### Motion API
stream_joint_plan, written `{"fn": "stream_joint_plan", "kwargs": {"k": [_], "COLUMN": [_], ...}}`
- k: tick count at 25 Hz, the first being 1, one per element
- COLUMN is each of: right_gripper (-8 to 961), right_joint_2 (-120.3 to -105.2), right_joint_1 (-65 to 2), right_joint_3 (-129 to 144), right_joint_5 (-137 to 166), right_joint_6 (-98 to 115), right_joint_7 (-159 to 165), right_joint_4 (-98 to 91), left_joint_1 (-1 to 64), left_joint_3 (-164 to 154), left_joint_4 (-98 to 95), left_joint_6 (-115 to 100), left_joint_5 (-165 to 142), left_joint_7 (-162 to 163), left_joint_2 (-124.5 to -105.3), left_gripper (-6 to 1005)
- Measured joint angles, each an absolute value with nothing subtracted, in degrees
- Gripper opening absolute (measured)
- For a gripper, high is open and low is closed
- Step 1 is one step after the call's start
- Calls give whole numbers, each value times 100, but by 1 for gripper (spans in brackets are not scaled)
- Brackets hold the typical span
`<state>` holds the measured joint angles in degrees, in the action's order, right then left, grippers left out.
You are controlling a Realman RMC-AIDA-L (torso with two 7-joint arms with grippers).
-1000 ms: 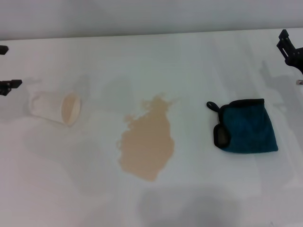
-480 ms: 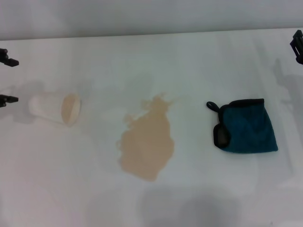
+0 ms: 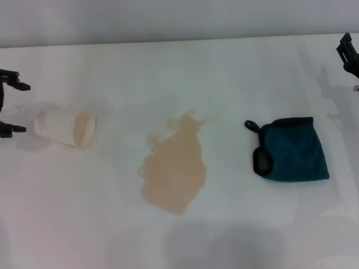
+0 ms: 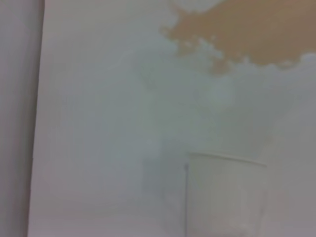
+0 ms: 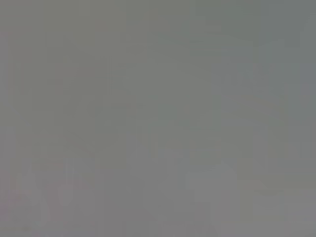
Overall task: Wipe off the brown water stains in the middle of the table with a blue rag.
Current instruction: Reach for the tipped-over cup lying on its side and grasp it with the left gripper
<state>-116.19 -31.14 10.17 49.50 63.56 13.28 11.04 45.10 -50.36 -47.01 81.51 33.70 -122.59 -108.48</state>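
Observation:
The brown water stains [image 3: 174, 168] form one tan blotch in the middle of the white table [image 3: 224, 73]. They also show in the left wrist view [image 4: 247, 34]. The blue rag [image 3: 293, 149] lies folded to the right of the blotch, its black loop toward it. My left gripper [image 3: 15, 107] is open at the left edge, just left of a tipped paper cup, holding nothing. My right gripper [image 3: 349, 53] shows only partly at the right edge, beyond the rag and apart from it. The right wrist view is a blank grey.
A white paper cup [image 3: 64, 128] lies on its side left of the blotch, mouth toward it; it also shows in the left wrist view [image 4: 224, 197]. The table's far edge [image 3: 179, 40] meets a grey wall.
My left gripper has come down, now level with the cup's closed end. My right gripper pulled toward the right edge, then came back a little. Rag, cup and blotch are unmoved.

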Motion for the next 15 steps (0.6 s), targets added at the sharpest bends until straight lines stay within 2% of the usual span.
{"fn": "stream_joint_plan", "kwargs": {"k": [15], "right_gripper": [816], "right_joint_2": [-11619], "right_joint_1": [-3048], "right_joint_3": [1010], "right_joint_5": [4974], "right_joint_6": [6354], "right_joint_7": [1325], "right_joint_4": [1102], "left_joint_1": [4508], "left_joint_3": [-5265], "left_joint_4": [-4301], "left_joint_6": [7356], "left_joint_5": [3281], "left_joint_7": [-12485], "left_joint_2": [-11234], "left_gripper": [817]}}
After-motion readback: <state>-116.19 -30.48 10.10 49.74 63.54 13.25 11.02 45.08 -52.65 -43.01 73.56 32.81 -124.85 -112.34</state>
